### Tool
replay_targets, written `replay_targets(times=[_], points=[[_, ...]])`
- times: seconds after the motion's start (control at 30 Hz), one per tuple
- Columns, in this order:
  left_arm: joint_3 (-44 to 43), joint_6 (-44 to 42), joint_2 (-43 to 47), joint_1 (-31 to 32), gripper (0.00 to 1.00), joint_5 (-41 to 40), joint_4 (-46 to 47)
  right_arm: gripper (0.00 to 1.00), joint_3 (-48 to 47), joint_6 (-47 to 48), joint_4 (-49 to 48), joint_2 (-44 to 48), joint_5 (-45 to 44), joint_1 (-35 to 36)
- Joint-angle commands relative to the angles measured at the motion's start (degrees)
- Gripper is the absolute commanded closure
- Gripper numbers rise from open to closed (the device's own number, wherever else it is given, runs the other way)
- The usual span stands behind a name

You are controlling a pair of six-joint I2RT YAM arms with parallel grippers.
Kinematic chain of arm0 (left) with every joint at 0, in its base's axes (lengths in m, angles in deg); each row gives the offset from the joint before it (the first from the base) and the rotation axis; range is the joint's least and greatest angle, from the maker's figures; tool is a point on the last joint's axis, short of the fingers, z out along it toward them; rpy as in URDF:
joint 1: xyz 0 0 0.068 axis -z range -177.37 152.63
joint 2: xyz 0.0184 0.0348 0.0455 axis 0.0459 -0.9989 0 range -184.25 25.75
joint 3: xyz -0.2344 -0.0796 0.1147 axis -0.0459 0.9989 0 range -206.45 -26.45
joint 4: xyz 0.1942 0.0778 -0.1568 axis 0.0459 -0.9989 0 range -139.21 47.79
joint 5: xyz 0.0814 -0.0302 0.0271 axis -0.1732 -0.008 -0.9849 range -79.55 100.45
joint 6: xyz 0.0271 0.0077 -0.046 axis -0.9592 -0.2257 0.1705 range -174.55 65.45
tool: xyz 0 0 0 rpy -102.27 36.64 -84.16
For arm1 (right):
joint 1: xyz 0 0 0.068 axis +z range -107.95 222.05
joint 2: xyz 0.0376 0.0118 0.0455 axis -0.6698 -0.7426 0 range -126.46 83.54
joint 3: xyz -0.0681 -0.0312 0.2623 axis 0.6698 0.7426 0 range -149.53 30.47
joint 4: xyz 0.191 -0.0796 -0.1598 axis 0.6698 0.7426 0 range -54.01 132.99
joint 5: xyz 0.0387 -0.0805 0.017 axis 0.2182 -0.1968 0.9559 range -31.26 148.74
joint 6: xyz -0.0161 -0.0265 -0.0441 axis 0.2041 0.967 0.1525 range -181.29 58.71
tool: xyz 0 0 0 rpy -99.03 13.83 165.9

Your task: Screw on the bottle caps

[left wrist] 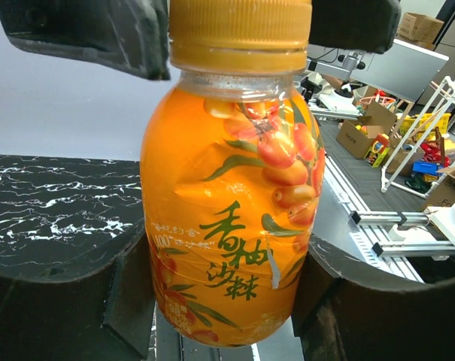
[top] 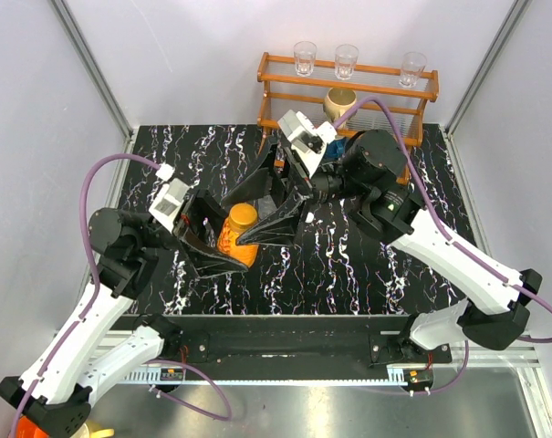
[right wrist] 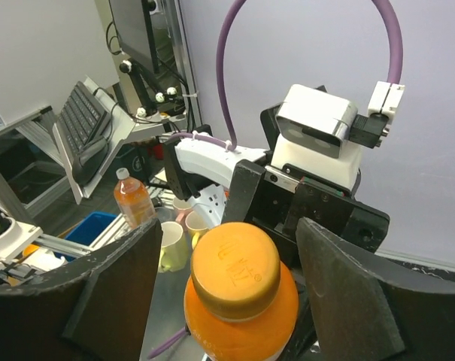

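Observation:
The short orange bottle is held upright in the air above the table's middle left, and my left gripper is shut on its body. In the left wrist view the bottle fills the frame between my fingers. The orange cap sits on the bottle's neck. My right gripper is open around the cap, with a gap on each side in the right wrist view, where the cap faces the camera. The blue cap and the clear ribbed bottle are hidden.
A wooden rack stands at the back with three clear glasses on top and a tan mug inside. The right arm's wrist hangs just in front of it.

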Motion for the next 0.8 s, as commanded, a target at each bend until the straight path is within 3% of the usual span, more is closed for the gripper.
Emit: replay_targets(times=[0.0, 0.07, 0.23, 0.53, 0.57, 0.67, 0.77], points=[[-1.8, -0.5, 0.2, 0.1, 0.58, -0.4, 2.0, 0.25, -1.3, -2.7, -6.0, 0.7, 2.5, -0.3], [-1.6, -0.7, 0.5, 0.0, 0.58, -0.8, 1.9, 0.3, -0.9, -2.7, -6.1, 1.0, 2.1, -0.4], [-1.4, -1.1, 0.6, -0.1, 0.58, -2.1, 1.7, 0.54, -0.3, -3.1, -6.4, 1.0, 1.3, -0.7], [-1.9, -2.9, 1.0, -0.7, 0.6, -4.0, -0.1, 0.63, -0.9, -1.6, -1.6, 0.2, -1.1, -1.1], [-1.9, -3.4, 1.0, -0.8, 0.61, -4.8, -0.6, 0.68, -1.0, -0.9, 0.6, 0.1, -1.7, -1.1], [-2.6, -6.0, 1.1, -1.4, 0.63, -7.7, -3.4, 0.75, -1.2, 1.8, 4.5, 0.3, -6.4, -1.1], [-4.0, -14.5, 1.2, -1.8, 0.65, -13.5, -12.2, 0.82, -1.0, 4.2, 9.7, 0.7, -16.1, -1.1]])
